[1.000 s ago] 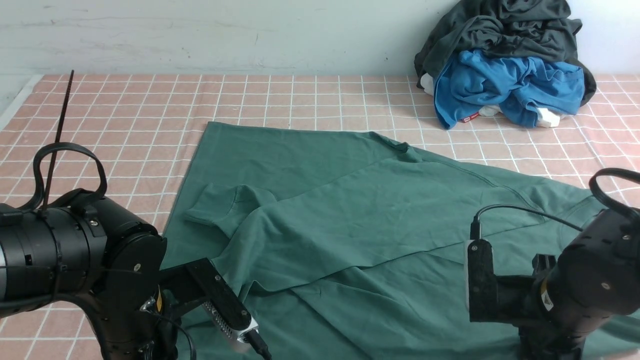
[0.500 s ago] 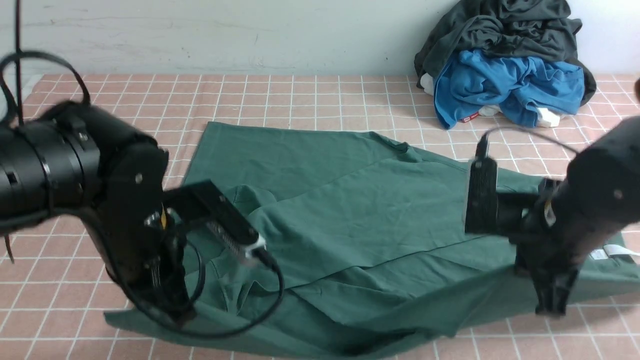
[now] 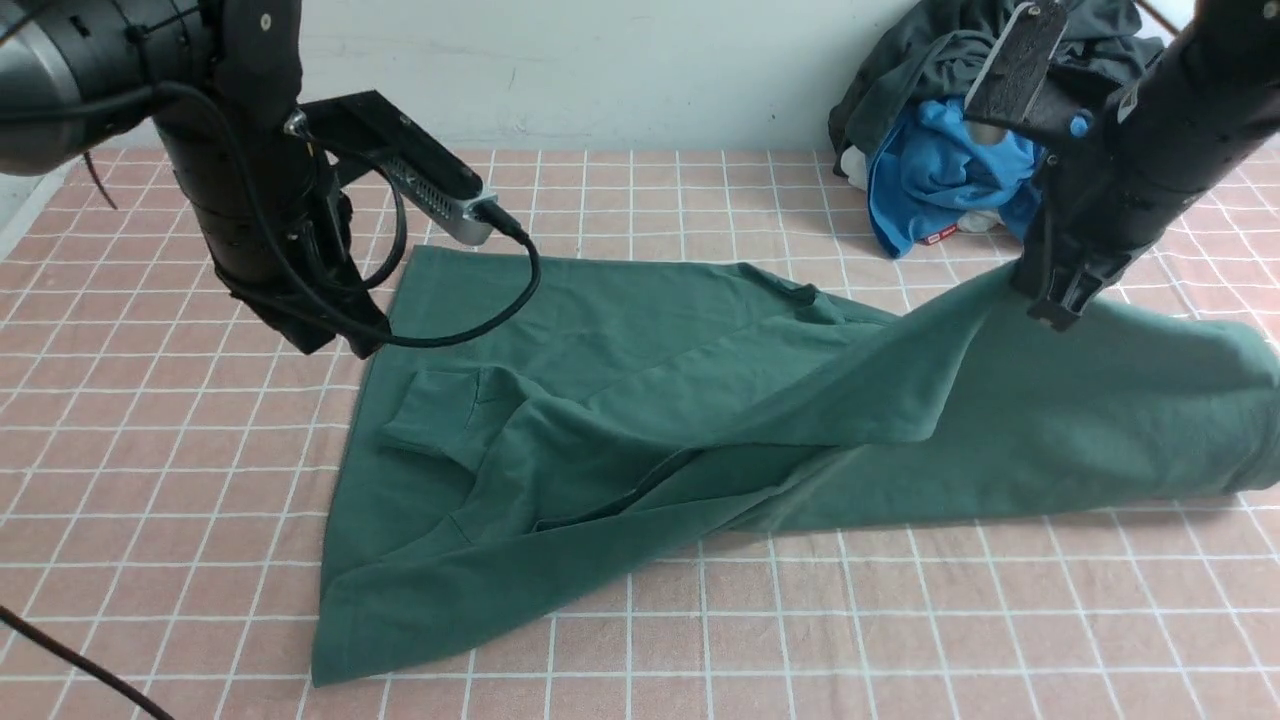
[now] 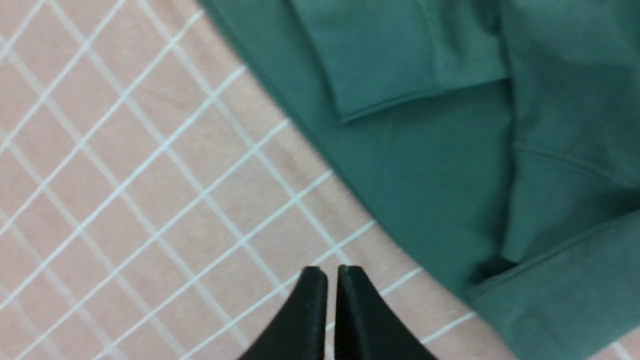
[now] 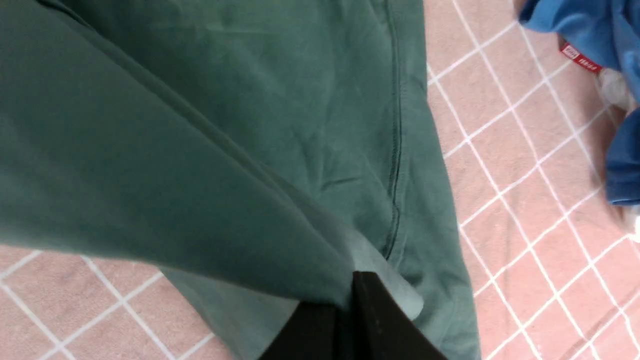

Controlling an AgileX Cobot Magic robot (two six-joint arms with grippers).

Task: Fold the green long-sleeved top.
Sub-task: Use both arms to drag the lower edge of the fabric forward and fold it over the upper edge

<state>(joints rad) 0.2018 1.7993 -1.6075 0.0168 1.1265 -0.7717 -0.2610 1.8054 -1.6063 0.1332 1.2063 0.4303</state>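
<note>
The top [image 3: 650, 420] lies spread on the bench [image 3: 150, 470], its right part drawn up like a tent to the right tool [image 3: 1050, 305], which is pinched tight on a fold of the cloth. The left tool [image 3: 340, 335] hangs closed and empty above the bench, just beside the top's left edge.

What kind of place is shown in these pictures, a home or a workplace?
Probably a robot test bench, not a home: a surface under a pink checked cloth against a bare white wall, a green long-sleeved top lying on it, and other garments heaped by the wall.
</note>
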